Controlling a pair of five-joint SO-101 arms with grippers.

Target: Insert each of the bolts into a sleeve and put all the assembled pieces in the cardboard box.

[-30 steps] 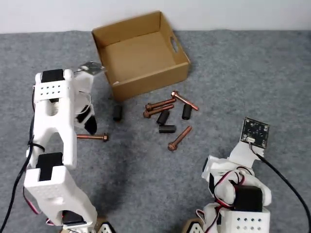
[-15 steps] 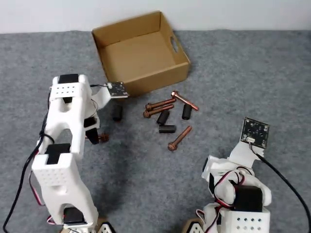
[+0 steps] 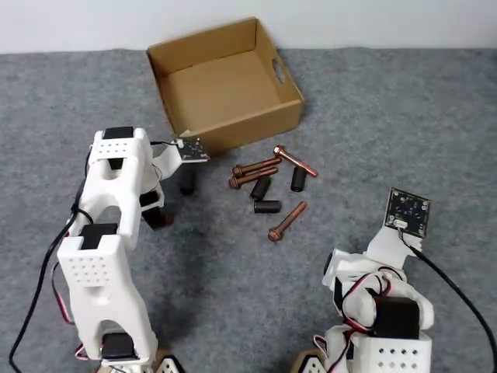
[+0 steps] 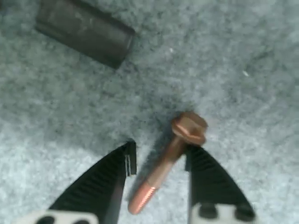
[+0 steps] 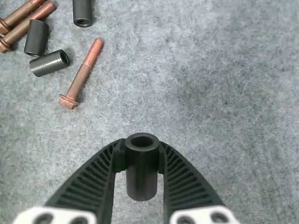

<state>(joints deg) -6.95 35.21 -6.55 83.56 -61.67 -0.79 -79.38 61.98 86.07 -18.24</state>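
In the left wrist view my left gripper (image 4: 161, 151) stands open low over the carpet, with a copper bolt (image 4: 189, 128) lying between its fingers and a black sleeve (image 4: 84, 30) just beyond. From above, that left gripper (image 3: 155, 216) sits left of this lone sleeve (image 3: 187, 180). My right gripper (image 5: 141, 149) is shut on an upright black sleeve (image 5: 141, 172) above the carpet. Three more sleeves (image 3: 267, 207) and several bolts (image 3: 287, 220) lie scattered in front of the cardboard box (image 3: 233, 132), which holds nothing.
The left arm (image 3: 116, 179) stands close to the box's near left corner. The right arm (image 3: 373, 295) is at the near right, away from the pile. Grey carpet (image 3: 404, 132) to the right of the box is open room.
The left arm has swung right and come down over the lone bolt, so its gripper now straddles it. The right arm and its sleeve have kept still.
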